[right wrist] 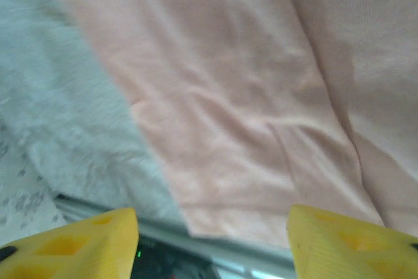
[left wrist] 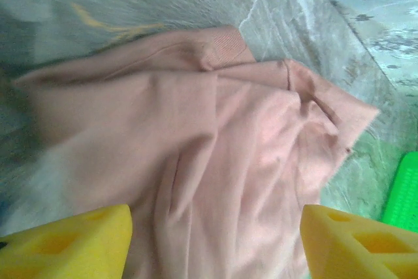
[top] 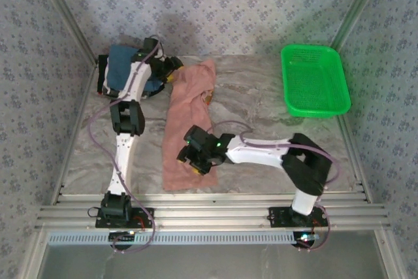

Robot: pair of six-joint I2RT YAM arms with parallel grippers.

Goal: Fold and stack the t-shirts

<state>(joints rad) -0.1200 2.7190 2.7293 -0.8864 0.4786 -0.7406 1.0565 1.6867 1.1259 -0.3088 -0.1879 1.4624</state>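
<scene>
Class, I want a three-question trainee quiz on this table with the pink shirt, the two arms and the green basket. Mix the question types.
1. True or false: the green plastic mesh basket holds a shirt.
2. Multiple choice: the salmon-pink cloth t-shirt lies as A) a long narrow strip, B) a tight ball, C) a sheet hanging off the table.
3. Fill in: the left gripper is at the shirt's far end, and the right gripper is over its ____ end.
Key: 1 false; 2 A; 3 near.
</scene>
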